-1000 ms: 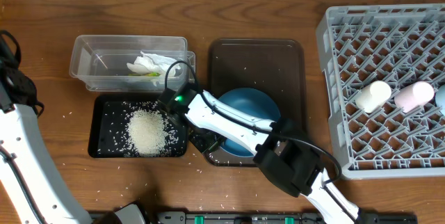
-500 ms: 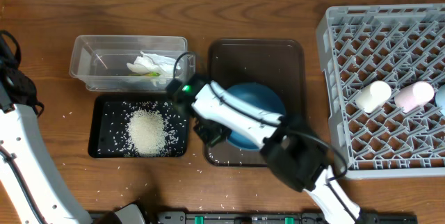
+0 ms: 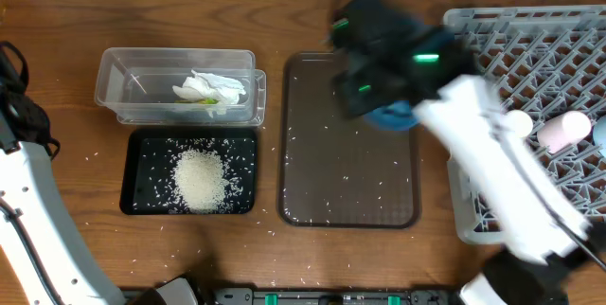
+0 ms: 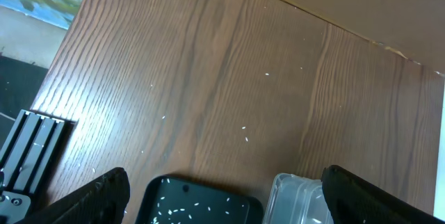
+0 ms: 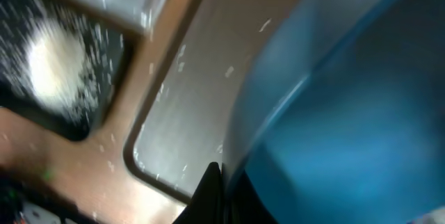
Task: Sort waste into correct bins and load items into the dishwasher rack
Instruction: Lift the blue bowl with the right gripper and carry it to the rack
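My right gripper (image 5: pixel 221 182) is shut on the rim of the large blue bowl (image 5: pixel 348 113), which hangs above the brown tray (image 5: pixel 201 92). From overhead the arm is a blur and the bowl (image 3: pixel 393 116) peeks out under it, between the tray's far right corner and the grey dishwasher rack (image 3: pixel 473 68). A white cup (image 3: pixel 511 125) and a pink cup (image 3: pixel 566 130) lie in the rack. The rice heap (image 3: pixel 201 177) sits in the black tray (image 3: pixel 142 201). The tissue (image 3: pixel 204 87) lies in the clear tub (image 3: pixel 123 97). My left gripper (image 4: pixel 229 206) hangs open near both bins.
The brown tray (image 3: pixel 350 182) holds only scattered rice grains. Loose grains also dot the table around the black tray. The left arm (image 3: pixel 28 201) runs along the table's left edge. The rack fills the right side.
The right arm has lifted the blue bowl off the brown tray and swung it back and right toward the rack. The left arm has stayed still.
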Controlling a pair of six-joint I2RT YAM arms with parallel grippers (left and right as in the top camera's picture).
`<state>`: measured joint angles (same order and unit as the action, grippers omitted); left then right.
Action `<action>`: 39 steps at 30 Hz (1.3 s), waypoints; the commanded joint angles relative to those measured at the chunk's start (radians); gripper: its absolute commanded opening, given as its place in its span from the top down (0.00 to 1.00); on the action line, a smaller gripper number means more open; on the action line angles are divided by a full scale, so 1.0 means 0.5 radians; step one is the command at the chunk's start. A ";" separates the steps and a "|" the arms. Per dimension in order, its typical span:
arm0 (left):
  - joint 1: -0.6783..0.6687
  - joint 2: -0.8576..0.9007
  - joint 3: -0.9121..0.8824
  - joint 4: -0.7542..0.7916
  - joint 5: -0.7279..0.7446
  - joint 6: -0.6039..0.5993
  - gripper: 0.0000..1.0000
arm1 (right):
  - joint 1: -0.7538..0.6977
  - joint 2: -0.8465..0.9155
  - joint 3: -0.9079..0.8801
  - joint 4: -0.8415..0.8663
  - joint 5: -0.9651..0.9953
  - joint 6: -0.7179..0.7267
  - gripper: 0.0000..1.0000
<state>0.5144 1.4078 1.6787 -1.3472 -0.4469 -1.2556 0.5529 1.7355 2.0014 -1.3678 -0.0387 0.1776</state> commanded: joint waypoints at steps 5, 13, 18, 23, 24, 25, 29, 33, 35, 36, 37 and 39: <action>0.008 0.012 0.012 -0.012 -0.011 0.012 0.09 | -0.648 -0.274 0.031 0.193 -0.434 -0.271 0.99; 0.008 0.012 0.013 -0.013 -0.011 0.012 0.09 | -1.407 -0.146 -0.002 0.375 -1.281 -0.737 0.99; 0.008 0.012 0.012 -0.013 -0.011 0.012 0.09 | -1.735 0.062 -0.002 0.433 -1.858 -1.001 0.99; 0.008 0.012 0.012 -0.013 -0.011 0.012 0.09 | -1.926 0.314 -0.002 0.443 -2.306 -1.239 0.99; 0.008 0.012 0.012 -0.013 -0.011 0.012 0.09 | -1.958 0.364 -0.002 0.463 -2.376 -1.253 0.99; 0.008 0.012 0.012 -0.013 -0.011 0.012 0.09 | -1.987 0.406 -0.002 0.488 -2.428 -1.257 0.99; 0.008 0.012 0.012 -0.013 -0.011 0.012 0.09 | -2.124 0.565 -0.002 0.607 -2.679 -1.255 0.99; 0.008 0.012 0.013 -0.013 -0.011 0.012 0.09 | -2.258 0.655 -0.002 0.660 -2.879 -1.254 0.99; 0.008 0.012 0.012 -0.013 -0.011 0.012 0.09 | -2.311 0.679 -0.002 0.664 -2.919 -1.254 0.99; 0.008 0.012 0.013 -0.013 -0.011 0.012 0.09 | -2.336 0.690 -0.002 0.663 -2.935 -1.238 0.99; 0.008 0.012 0.012 -0.012 -0.011 0.012 0.09 | -2.365 0.710 -0.002 0.660 -2.960 -1.231 0.99; 0.008 0.012 0.012 -0.012 -0.011 0.012 0.09 | -2.399 0.741 -0.002 0.658 -3.011 -1.224 0.99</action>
<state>0.5144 1.4078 1.6787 -1.3476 -0.4469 -1.2556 -0.6254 2.0846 1.9995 -1.0420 -1.4109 -0.4133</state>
